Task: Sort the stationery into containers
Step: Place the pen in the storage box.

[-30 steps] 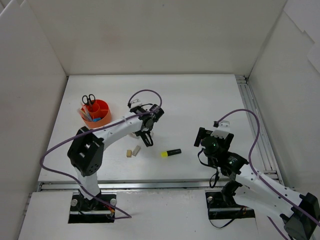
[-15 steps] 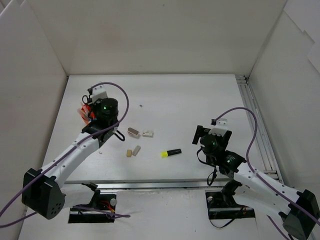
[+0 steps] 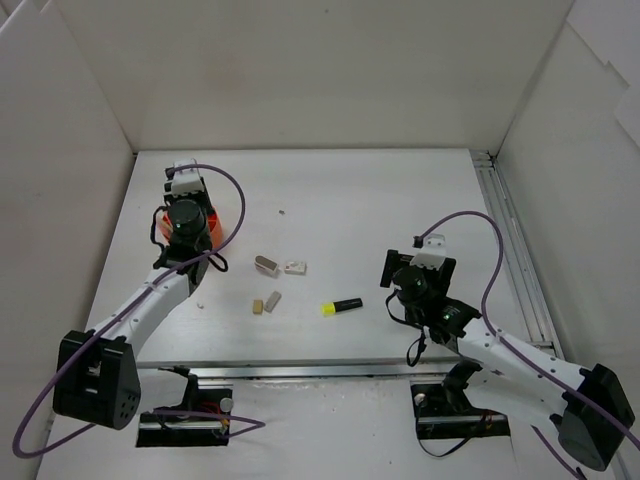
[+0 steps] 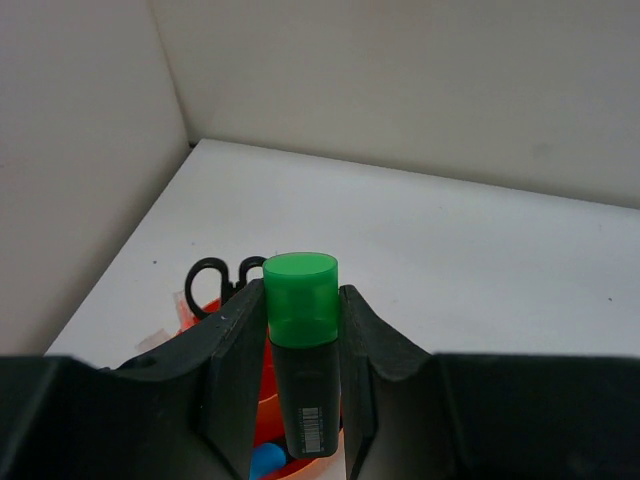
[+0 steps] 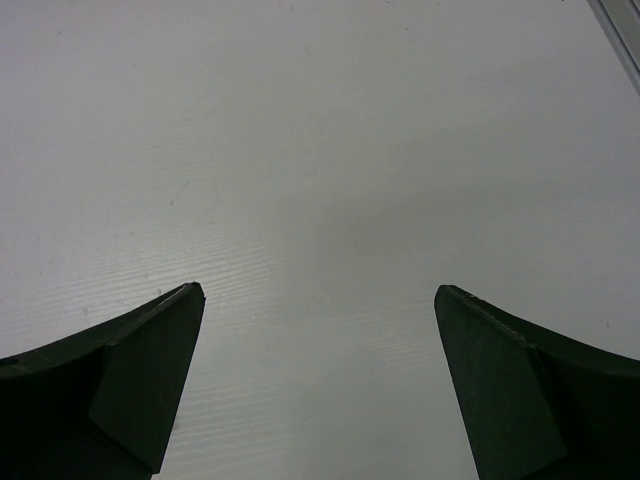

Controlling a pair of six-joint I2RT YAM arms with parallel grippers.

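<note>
My left gripper is shut on a black highlighter with a green cap, held upright just above the orange-red holder. Black scissors and a blue item stand in the holder. From above, the left gripper covers most of the holder. A yellow-ended highlighter, two beige erasers, a grey piece and a white piece lie mid-table. My right gripper is open over bare table, right of the yellow highlighter.
White walls enclose the table on three sides; the holder stands close to the left wall. A metal rail runs along the table's right edge. A tiny dark speck lies behind the loose items.
My left arm has swung from the loose items in the middle of the table leftward to above the holder. The right gripper has crept slightly left, still open.
</note>
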